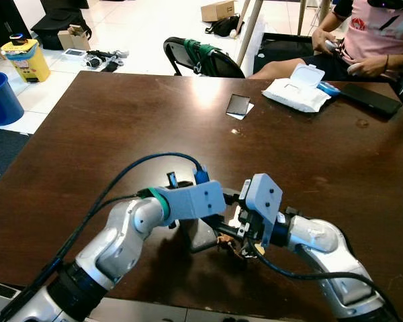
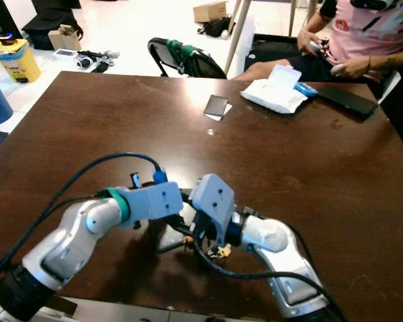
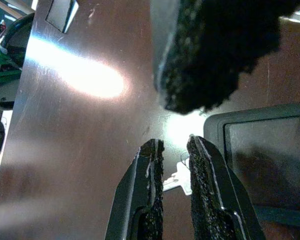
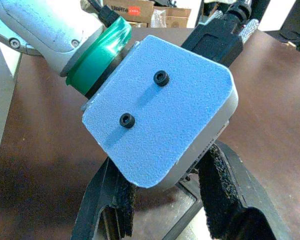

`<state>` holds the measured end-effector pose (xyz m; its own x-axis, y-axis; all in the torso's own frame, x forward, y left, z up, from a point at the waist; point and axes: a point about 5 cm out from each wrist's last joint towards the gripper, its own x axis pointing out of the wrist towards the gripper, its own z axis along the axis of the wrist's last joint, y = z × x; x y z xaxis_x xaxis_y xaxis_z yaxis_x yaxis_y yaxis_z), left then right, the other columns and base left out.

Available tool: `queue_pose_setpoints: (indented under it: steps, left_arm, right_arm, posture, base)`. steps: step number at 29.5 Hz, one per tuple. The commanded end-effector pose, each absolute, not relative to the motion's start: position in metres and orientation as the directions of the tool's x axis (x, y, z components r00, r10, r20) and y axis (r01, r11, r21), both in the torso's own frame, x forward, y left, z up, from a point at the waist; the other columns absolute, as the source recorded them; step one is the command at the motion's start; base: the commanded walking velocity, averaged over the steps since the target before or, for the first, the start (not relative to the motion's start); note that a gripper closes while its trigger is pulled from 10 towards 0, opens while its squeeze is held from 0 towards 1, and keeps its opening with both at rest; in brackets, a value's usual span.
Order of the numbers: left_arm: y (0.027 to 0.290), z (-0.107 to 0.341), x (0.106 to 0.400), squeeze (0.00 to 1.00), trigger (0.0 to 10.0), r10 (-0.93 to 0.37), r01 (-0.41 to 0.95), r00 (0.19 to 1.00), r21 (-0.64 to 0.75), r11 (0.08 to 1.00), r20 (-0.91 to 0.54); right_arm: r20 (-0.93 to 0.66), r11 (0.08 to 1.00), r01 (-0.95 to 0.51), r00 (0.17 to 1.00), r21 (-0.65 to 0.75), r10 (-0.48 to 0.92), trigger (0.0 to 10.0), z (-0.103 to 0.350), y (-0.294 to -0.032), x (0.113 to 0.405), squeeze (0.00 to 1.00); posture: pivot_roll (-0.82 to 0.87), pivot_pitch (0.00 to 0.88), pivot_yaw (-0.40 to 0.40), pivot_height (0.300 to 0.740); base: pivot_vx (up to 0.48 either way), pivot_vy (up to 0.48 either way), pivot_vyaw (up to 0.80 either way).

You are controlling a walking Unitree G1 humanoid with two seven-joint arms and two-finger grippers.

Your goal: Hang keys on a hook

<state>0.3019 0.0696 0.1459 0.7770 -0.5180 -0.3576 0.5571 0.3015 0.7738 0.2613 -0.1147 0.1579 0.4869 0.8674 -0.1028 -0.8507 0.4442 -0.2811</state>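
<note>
Both arms met low over the near edge of the dark brown table (image 1: 121, 121), at abt 6 o'clock in the head views. Left gripper (image 3: 172, 150) had its fingers (image 3: 147, 175) narrowed to a slim gap, w/ a silver key (image 3: 177, 181) lying on the tabletop right at the tips; can't tell if the fingers actually pinched it. Just beside it, at 4 o'clock in that wrist view, sat a dark grey tray-like holder (image 3: 262, 150).

Right gripper (image 4: 165, 200) was spread wide, its black fingers (image 4: 230, 195) straddling the left arm's blue wrist-camera housing (image 4: 160, 115). In the head view the keys (image 2: 220, 251) showed as a small silver-white shape between the two grippers, touching the table.

Far side of table: a small dark card on white paper (image 1: 238, 105) at 12 o'clock, a wet-wipes pack (image 1: 297, 90) at 1 o'clock, a black phone (image 1: 371, 99) at 2 o'clock. A seated person in a pink shirt (image 1: 376, 33) was beyond that corner. Blue bin (image 1: 0, 97) and yellow tub (image 1: 27, 59) stood on the floor at 10 o'clock.
</note>
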Motion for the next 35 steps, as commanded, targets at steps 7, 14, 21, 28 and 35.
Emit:
queue_pose_setpoints:
  steps: [7, 14, 21, 28, 35]
  left_arm:
    - [0.068, 0.137, 0.31, 0.0, 10.0, -0.492, 0.501, 0.797, 0.839, 0.214, -0.35]
    - [0.072, 0.13, 0.317, 0.0, 10.0, -0.459, 0.461, 0.819, 0.871, 0.171, -0.343]
    - [0.074, 0.121, 0.306, 0.0, 10.0, -0.515, 0.701, 0.703, 0.6, 0.385, -0.491]
    - [0.071, 0.137, 0.296, 0.0, 10.0, -0.63, 0.758, 0.65, 0.308, 0.575, -0.425]
    - [0.072, 0.142, 0.291, 0.0, 10.0, -0.658, 0.765, 0.642, 0.27, 0.584, -0.394]
  right_arm:
    - [-0.103, 0.433, -0.858, 0.474, -0.275, 0.874, 10.0, 0.157, -0.112, 0.259, 0.0]
    - [-0.101, 0.435, -0.859, 0.474, -0.271, 0.874, 10.0, 0.157, -0.111, 0.258, 0.0]
    - [-0.101, 0.436, -0.859, 0.475, -0.268, 0.874, 10.0, 0.157, -0.112, 0.257, 0.0]
    - [-0.102, 0.436, -0.859, 0.475, -0.268, 0.874, 10.0, 0.157, -0.112, 0.257, 0.0]
    - [-0.104, 0.434, -0.86, 0.473, -0.267, 0.875, 10.0, 0.157, -0.112, 0.258, 0.0]
  posture:
    - [0.1, 0.031, 0.138, 0.74]
    - [0.1, 0.034, 0.142, 0.74]
    - [0.1, 0.038, 0.144, 0.74]
    - [0.11, 0.039, 0.139, 0.74]
    - [0.11, 0.037, 0.138, 0.74]
  base:
    - [0.0, 0.0, 0.0]
    - [0.0, 0.0, 0.0]
    - [0.0, 0.0, 0.0]
    - [0.0, 0.0, 0.0]
    - [0.0, 0.0, 0.0]
